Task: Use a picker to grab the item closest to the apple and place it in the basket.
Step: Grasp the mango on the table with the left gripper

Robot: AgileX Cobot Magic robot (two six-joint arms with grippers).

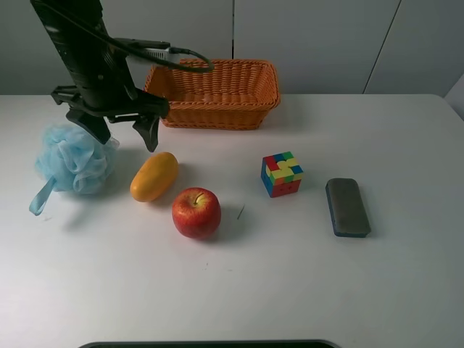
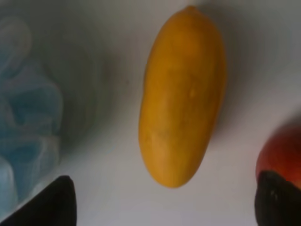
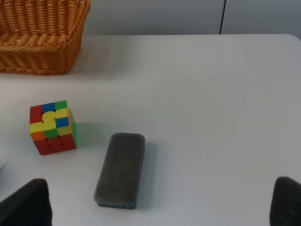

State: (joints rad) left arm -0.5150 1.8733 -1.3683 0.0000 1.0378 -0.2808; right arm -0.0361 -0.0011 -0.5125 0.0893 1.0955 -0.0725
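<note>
A red apple lies on the white table. An orange-yellow mango lies just to its upper left, the closest item to it. The mango fills the left wrist view, with the apple's edge beside it. My left gripper is open and empty, hovering above the table just behind the mango, its fingertips spread wide. The orange wicker basket stands at the back. The right gripper is open, out of the exterior high view, with only its fingertips showing.
A blue bath pouf lies left of the mango, close under my left gripper. A colourful puzzle cube and a grey case lie to the right of the apple.
</note>
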